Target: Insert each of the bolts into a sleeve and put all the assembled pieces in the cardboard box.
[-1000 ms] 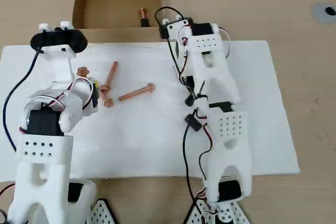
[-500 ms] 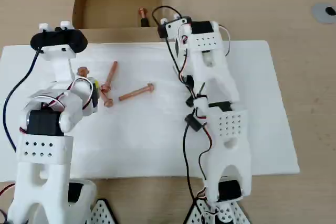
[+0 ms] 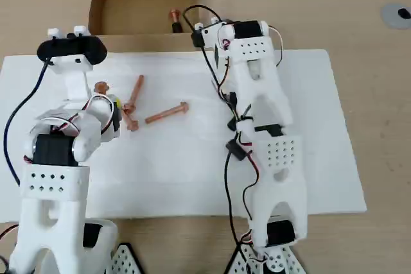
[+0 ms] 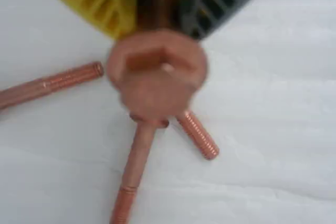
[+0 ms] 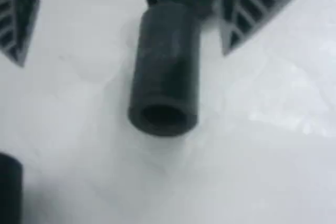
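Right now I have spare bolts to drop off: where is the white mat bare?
Bare: the white mat between the left arm and right arm, and its strip right of the right arm. Crowded: the loose bolts beside the left arm.

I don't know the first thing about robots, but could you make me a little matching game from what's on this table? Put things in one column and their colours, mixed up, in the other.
Things:
1. box
2. sleeve
3. bolt
4. mat

Colours:
A. white
B. copper
C. black
D. brown

Pairs: 1-D, 2-C, 3-B, 4-A
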`<state>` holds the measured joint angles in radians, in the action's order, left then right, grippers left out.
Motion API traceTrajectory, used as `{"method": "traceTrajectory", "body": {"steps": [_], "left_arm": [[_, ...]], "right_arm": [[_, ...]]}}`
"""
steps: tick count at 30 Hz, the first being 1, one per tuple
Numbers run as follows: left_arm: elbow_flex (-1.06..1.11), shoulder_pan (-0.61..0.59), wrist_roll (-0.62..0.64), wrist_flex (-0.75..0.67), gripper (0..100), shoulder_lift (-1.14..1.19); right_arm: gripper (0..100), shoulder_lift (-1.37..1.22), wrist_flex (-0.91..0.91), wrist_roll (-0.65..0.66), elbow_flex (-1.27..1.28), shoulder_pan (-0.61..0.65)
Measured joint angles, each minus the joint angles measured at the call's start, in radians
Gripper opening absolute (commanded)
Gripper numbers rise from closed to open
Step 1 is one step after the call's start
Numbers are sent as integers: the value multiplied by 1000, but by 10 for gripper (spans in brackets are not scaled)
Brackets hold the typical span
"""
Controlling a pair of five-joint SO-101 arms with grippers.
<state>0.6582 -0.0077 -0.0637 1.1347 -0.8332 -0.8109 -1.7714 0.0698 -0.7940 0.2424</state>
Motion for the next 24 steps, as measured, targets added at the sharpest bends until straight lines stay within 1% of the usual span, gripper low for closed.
{"method": "traceTrajectory", "body": {"steps": [12, 14, 20, 24], "left_arm": [[0, 0, 0, 0, 9, 0], [0, 0, 0, 0, 9, 0], [17, 0, 0, 0, 9, 0], [18, 0, 0, 0, 9, 0]], "right_arm": [[277, -66, 0, 0, 29, 0], [251, -69, 0, 2, 28, 2], [112, -86, 18, 2, 20, -8], [44, -87, 21, 2, 18, -9]]}}
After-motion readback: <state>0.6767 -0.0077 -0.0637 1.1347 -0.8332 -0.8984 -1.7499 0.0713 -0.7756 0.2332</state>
